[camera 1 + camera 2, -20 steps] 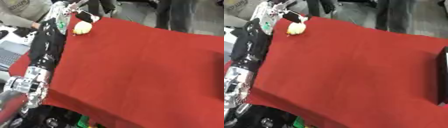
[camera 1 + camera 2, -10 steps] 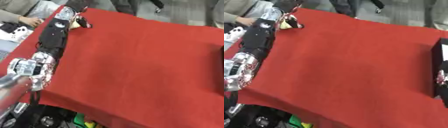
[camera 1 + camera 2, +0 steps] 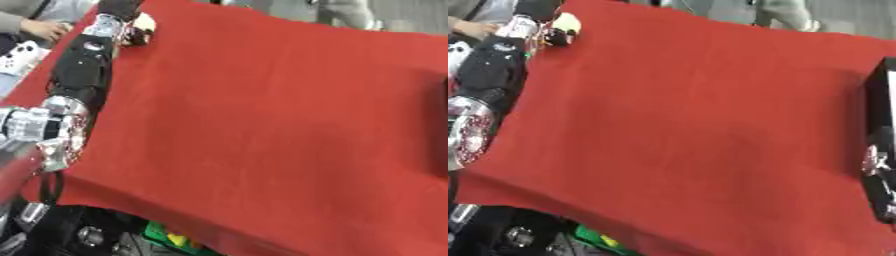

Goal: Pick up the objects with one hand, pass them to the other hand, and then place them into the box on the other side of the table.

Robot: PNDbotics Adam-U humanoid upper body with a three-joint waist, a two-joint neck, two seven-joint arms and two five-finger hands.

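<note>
A pale yellow round object (image 3: pixel 145 21) lies at the far left corner of the red table (image 3: pixel 262 115). My left arm runs up the table's left edge, and my left hand (image 3: pixel 116 26) is right against the object, partly covering it. The blur hides how the hand stands on it. The black box (image 3: pixel 882 85) shows at the right edge in the right eye view. A silver and black shape in front of it looks like my right hand (image 3: pixel 876 162); its pose is unclear.
A person's hand (image 3: pixel 42 27) rests beyond the table's left edge next to a white device (image 3: pixel 19 52). Green and yellow items (image 3: pixel 171 237) lie on the floor below the near edge. People stand at the far side.
The whole picture has shifted as the head turned right, bringing the box further in at the right edge. My left hand stays at the pale object.
</note>
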